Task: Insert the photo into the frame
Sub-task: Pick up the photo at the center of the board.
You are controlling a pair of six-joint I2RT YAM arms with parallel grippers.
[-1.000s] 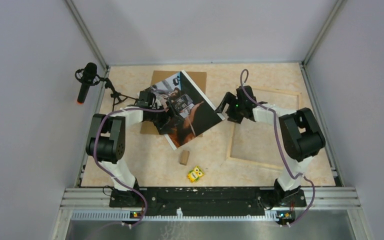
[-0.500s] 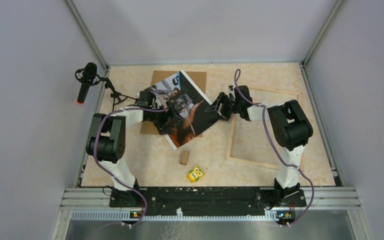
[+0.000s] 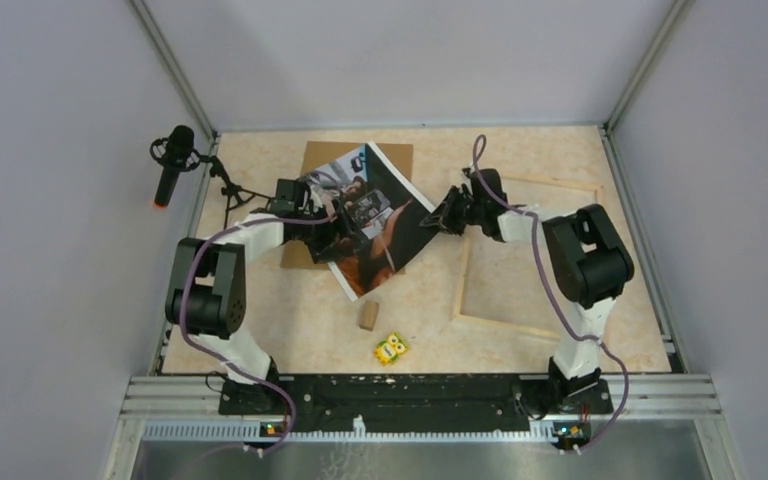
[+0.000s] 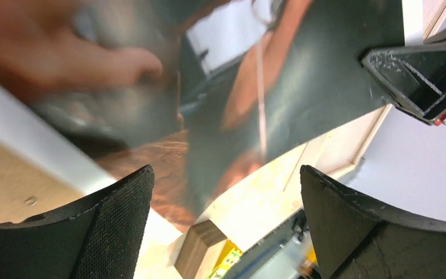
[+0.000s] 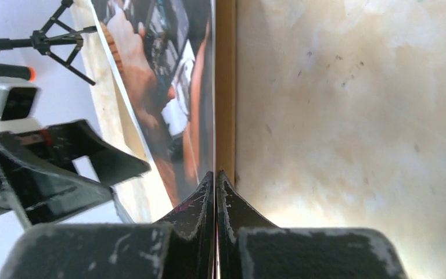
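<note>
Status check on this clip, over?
Right gripper shut on photo edge. Left gripper open by photo. Photo left of frame, not yet in. Nearby: wooden block, yellow toy, not between them.

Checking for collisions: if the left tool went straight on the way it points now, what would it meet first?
Probably the photo, which fills the view ahead of the open left tool. How far off it is stays unclear.
</note>
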